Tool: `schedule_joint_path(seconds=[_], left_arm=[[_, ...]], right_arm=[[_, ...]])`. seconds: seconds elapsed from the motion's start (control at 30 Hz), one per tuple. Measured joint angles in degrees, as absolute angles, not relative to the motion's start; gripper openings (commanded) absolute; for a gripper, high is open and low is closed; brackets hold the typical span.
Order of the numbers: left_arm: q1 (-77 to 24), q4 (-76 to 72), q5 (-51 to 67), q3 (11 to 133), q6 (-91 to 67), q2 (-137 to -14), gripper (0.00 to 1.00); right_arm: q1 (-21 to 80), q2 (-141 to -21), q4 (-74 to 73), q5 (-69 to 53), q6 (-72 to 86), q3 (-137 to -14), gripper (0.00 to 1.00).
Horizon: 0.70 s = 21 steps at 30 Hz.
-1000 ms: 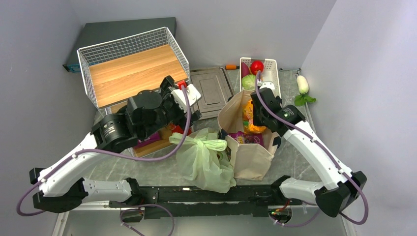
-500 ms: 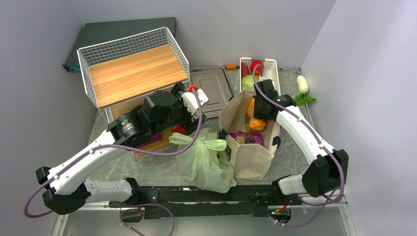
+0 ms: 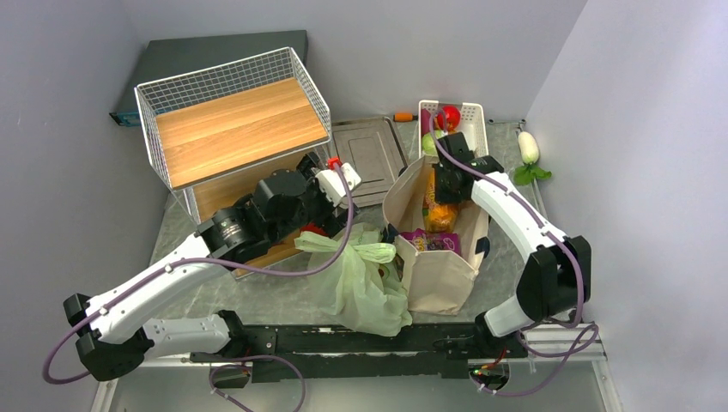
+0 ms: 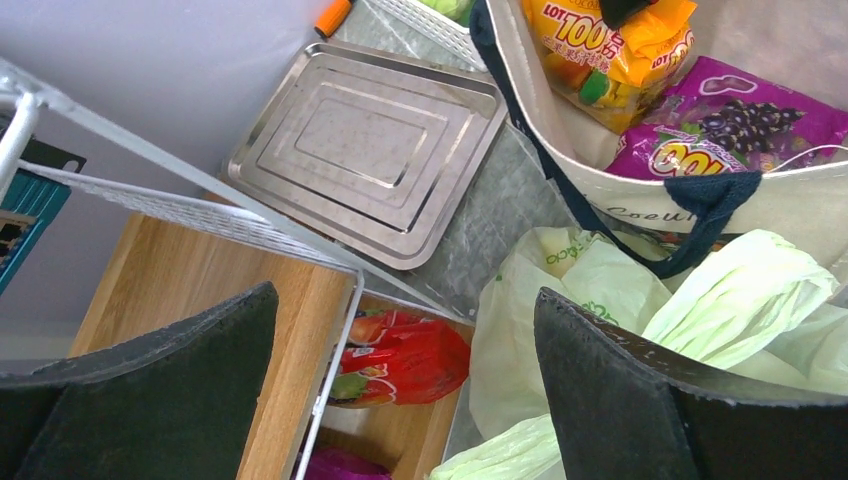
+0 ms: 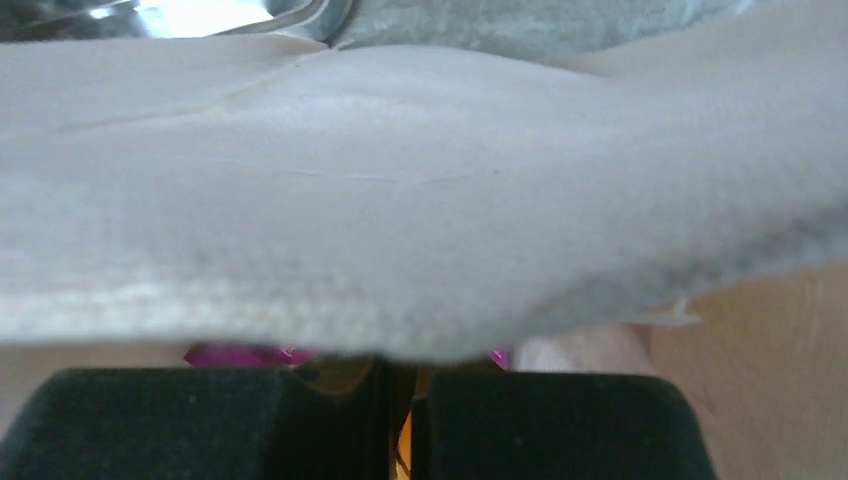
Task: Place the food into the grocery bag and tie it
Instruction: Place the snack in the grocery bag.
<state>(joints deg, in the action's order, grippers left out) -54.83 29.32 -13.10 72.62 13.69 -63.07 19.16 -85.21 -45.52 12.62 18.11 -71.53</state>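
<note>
The grocery bag (image 3: 360,279), pale green and crinkly, lies on the table in front of the arm bases, its handles bunched at the top (image 3: 371,251). The food is hidden; what the bag holds does not show. My left gripper (image 3: 339,199) hovers open just behind the bag. In the left wrist view its jaws (image 4: 405,300) frame a red packet (image 4: 405,360), with the grocery bag (image 4: 600,290) to the right. My right gripper (image 3: 443,190) is shut inside the beige tote (image 3: 433,279), over an orange packet (image 3: 439,215). In the right wrist view its jaws (image 5: 400,378) are shut under the tote's cloth (image 5: 420,200).
A wire basket on a wooden shelf (image 3: 227,120) stands at the back left. A metal tray (image 3: 369,159) lies behind the bag. At the back, a white basket (image 3: 468,116) holds vegetables. A white radish (image 3: 528,148) lies by the right wall. A purple packet (image 4: 730,120) is in the tote.
My left arm has moved down, bringing its open gripper closer above the bag. The right arm's elbow has swung up, and its gripper has shifted slightly back inside the tote.
</note>
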Motion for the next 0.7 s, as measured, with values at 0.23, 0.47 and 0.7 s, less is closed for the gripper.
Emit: schedule_joint_path(seconds=[0.23,0.47,0.7], left_arm=[[-54.8,27.0,-15.7,70.4,13.7,-60.6,0.99],[-54.8,26.4,-17.5,70.3,13.6,-60.6,0.99],[-54.7,26.3,-19.0,70.3,13.5,-60.6,0.99]], right_arm=[[19.5,-87.8,-47.8,10.6,16.4,-80.1,0.51],[22.7,-85.3,-47.4,14.0,15.5,-86.8,0.63],[29.1,-84.2,-51.3,19.6,14.9,-91.9,0.73]])
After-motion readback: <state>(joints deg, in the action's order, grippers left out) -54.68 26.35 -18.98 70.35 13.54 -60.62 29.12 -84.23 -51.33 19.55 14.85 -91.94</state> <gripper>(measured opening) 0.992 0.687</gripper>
